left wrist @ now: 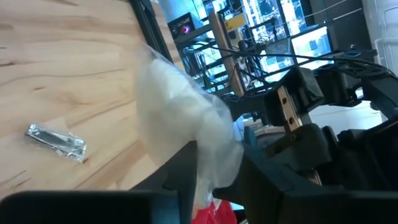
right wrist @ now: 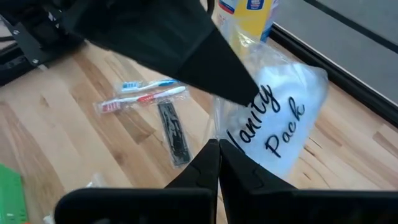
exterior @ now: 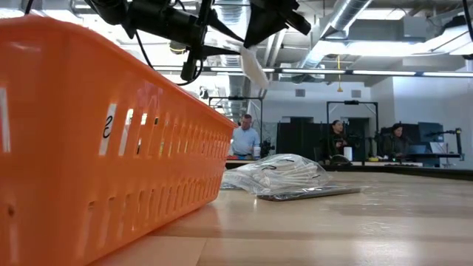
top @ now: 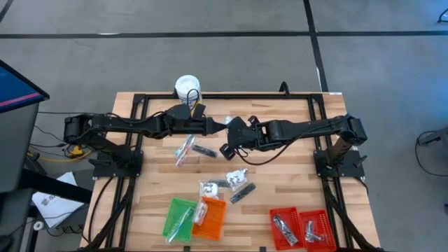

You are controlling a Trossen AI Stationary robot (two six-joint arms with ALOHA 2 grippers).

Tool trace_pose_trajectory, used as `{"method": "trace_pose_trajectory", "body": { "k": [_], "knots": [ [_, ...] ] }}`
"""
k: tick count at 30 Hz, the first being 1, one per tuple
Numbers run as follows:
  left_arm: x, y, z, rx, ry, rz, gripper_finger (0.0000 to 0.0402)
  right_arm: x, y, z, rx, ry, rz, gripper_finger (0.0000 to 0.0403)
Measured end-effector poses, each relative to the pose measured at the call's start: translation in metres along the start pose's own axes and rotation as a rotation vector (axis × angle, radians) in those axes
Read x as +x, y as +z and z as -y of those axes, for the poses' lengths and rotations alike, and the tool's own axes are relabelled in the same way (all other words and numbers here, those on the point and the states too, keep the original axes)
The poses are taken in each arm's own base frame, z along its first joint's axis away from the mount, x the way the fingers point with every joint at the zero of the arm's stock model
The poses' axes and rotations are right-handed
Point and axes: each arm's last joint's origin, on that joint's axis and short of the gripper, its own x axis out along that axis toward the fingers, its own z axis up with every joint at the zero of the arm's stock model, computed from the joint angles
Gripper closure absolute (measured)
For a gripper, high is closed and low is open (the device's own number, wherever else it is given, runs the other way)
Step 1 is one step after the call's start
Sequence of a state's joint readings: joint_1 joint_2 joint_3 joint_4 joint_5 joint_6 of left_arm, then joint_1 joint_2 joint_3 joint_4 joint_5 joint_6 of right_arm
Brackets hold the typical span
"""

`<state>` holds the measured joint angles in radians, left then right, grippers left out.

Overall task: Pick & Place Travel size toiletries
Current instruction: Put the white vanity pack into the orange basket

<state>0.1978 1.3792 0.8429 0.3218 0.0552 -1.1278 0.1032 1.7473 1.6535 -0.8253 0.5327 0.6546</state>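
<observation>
Wooden slat surface [top: 280, 150] carries scattered travel toiletries and, at its near edge, a green tray [top: 178, 218], an orange tray [top: 212, 217] and two red trays [top: 302, 228].

Above the centre of the surface both arms meet at one item: a white crinkly packet printed "Vanity Pack" [right wrist: 277, 118], held in the air. The right tool [right wrist: 217, 163] has its fingers pressed together on the packet's edge. The left tool [left wrist: 214, 180] straddles the same packet; its fingers sit close about the film, but whether they have gripped cannot be told.

Risks from this position:
- Release by the right tool before the left grip is firm: the packet would likely drop onto the clear-wrapped toothbrushes [right wrist: 142, 94] and the slim dark tube [right wrist: 173, 132] below.
- Opposed pulling by both arms: the thin film may tear or slip out.
- Close spacing: the two tools may collide.
</observation>
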Motion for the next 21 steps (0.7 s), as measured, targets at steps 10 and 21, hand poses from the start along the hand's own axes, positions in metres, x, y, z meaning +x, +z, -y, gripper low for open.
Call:
{"method": "trace_pose_trajectory", "body": {
  "k": [10,21],
  "knots": [
    [0.0000,-0.0007,0.0002,0.020,-0.010,-0.022,0.0395,0.0013,0.0012,0.0014,0.005,0.005,-0.005,0.0403],
    [-0.0001,0.0002,-0.0007,0.019,-0.017,-0.040,0.0400,-0.0070,-0.0030,-0.0030,-0.038,0.066,-0.047,0.0314]
  ]
}}
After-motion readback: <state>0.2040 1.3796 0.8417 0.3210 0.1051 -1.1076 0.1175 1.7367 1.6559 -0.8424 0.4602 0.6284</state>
